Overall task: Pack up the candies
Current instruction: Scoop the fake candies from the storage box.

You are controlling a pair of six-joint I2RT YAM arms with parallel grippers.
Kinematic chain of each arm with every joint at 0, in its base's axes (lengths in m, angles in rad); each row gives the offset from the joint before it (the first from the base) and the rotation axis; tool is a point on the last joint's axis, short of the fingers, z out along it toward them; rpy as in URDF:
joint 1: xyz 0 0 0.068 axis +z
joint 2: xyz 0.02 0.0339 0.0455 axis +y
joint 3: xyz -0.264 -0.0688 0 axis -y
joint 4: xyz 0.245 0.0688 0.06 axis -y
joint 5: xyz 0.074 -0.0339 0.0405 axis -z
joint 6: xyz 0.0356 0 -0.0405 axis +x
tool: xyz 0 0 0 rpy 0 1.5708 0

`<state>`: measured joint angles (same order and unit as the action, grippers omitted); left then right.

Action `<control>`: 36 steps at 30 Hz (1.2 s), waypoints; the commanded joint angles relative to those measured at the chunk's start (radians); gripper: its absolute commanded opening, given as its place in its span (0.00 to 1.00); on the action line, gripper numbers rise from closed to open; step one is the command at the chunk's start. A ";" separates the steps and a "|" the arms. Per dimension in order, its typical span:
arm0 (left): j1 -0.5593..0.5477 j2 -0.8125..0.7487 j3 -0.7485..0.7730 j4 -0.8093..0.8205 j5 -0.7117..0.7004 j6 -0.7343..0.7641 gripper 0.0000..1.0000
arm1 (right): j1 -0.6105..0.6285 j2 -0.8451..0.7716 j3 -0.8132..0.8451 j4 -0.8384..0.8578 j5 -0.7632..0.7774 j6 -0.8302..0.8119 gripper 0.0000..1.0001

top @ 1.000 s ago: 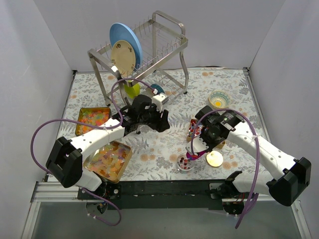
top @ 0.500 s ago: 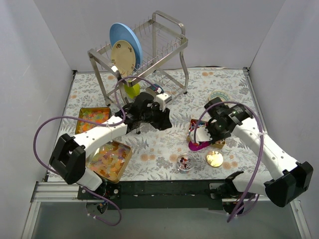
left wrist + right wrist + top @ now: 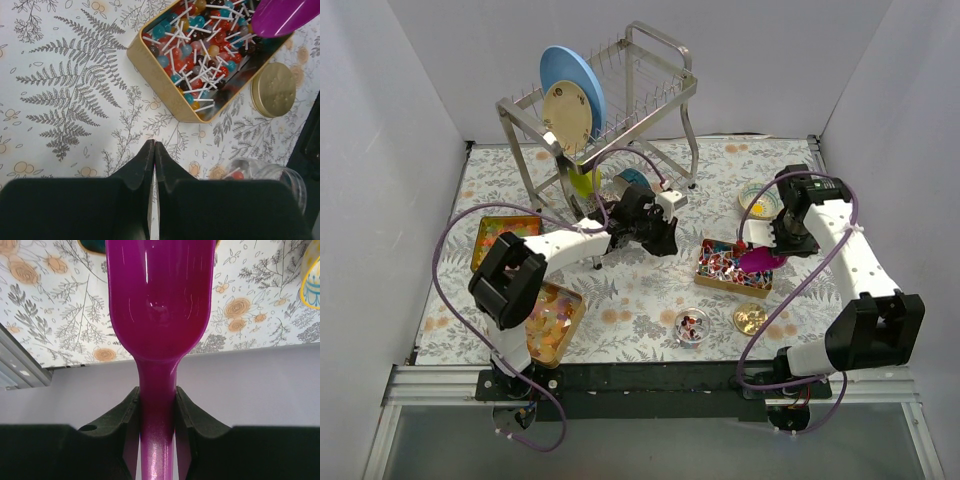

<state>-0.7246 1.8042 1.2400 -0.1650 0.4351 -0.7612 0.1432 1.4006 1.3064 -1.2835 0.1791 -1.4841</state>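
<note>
Candies [image 3: 730, 264] on white sticks, red, blue and orange, fill a gold tin [image 3: 150, 59] right of centre. My left gripper [image 3: 667, 242] hovers just left of that tin, shut with nothing between its fingers [image 3: 145, 157]. My right gripper [image 3: 775, 245] is shut on the handle of a purple scoop [image 3: 157, 300], whose bowl [image 3: 757, 259] hangs over the tin's right end. A small clear jar [image 3: 692, 326] near the front holds a few candies. Tiny red-orange bits fill an orange tray [image 3: 505, 236] and yellow gummies [image 3: 548, 318] fill another tray at the left.
A round gold lid [image 3: 751, 318] lies right of the jar. A patterned bowl [image 3: 757, 199] sits behind the right gripper. A metal dish rack [image 3: 610, 110] with plates stands at the back. The left arm's cable loops over the left trays.
My left gripper has closed and moved right toward the tin. My right arm carried the scoop from over the jar back and right to the tin's right end.
</note>
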 commanded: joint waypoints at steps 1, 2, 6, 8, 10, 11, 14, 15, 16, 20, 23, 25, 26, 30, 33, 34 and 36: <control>-0.001 0.066 0.061 0.076 0.004 0.011 0.00 | -0.007 0.017 0.047 -0.023 0.146 -0.090 0.01; -0.001 0.082 0.068 0.079 0.007 0.013 0.00 | -0.007 0.032 0.047 -0.022 0.164 -0.093 0.01; -0.001 0.158 0.105 0.114 0.007 0.008 0.00 | -0.008 0.070 0.082 -0.022 0.241 -0.105 0.01; -0.001 0.191 0.127 0.131 0.014 -0.001 0.00 | -0.007 0.095 0.091 -0.023 0.293 -0.128 0.01; -0.002 0.211 0.137 0.147 0.022 -0.016 0.00 | -0.008 0.113 0.117 -0.022 0.327 -0.140 0.01; -0.004 0.227 0.142 0.153 0.025 -0.018 0.00 | -0.008 0.138 0.126 -0.022 0.335 -0.142 0.01; -0.007 0.254 0.142 0.159 0.030 -0.029 0.00 | -0.001 0.187 0.149 -0.025 0.373 -0.136 0.01; -0.010 0.259 0.141 0.194 0.037 -0.033 0.00 | 0.002 0.195 0.152 -0.023 0.381 -0.134 0.01; -0.012 0.264 0.139 0.202 0.040 -0.038 0.00 | 0.009 0.202 0.160 -0.025 0.390 -0.134 0.01; -0.019 0.271 0.108 0.246 0.062 -0.056 0.00 | 0.065 0.236 0.159 -0.025 0.415 -0.120 0.01; -0.022 0.271 0.087 0.272 0.079 -0.072 0.00 | 0.110 0.254 0.146 -0.023 0.454 -0.088 0.01; -0.022 0.270 0.072 0.292 0.085 -0.076 0.00 | 0.142 0.261 0.140 -0.023 0.485 -0.070 0.01; -0.021 0.268 0.067 0.300 0.088 -0.085 0.00 | 0.150 0.273 0.136 -0.025 0.497 -0.065 0.01; -0.021 0.261 0.038 0.358 0.119 -0.104 0.00 | 0.174 0.304 0.108 -0.023 0.607 -0.039 0.01; -0.019 0.253 0.001 0.396 0.148 -0.130 0.00 | 0.193 0.337 0.111 -0.025 0.647 0.008 0.01; -0.018 0.247 -0.020 0.406 0.151 -0.141 0.00 | 0.200 0.353 0.106 -0.025 0.661 0.033 0.01; -0.016 0.244 -0.039 0.432 0.168 -0.165 0.00 | 0.213 0.362 0.109 -0.025 0.666 0.051 0.01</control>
<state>-0.7425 2.1006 1.2427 0.1898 0.5499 -0.8783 0.3344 1.7397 1.4189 -1.2915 0.7094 -1.4670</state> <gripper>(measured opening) 0.009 0.356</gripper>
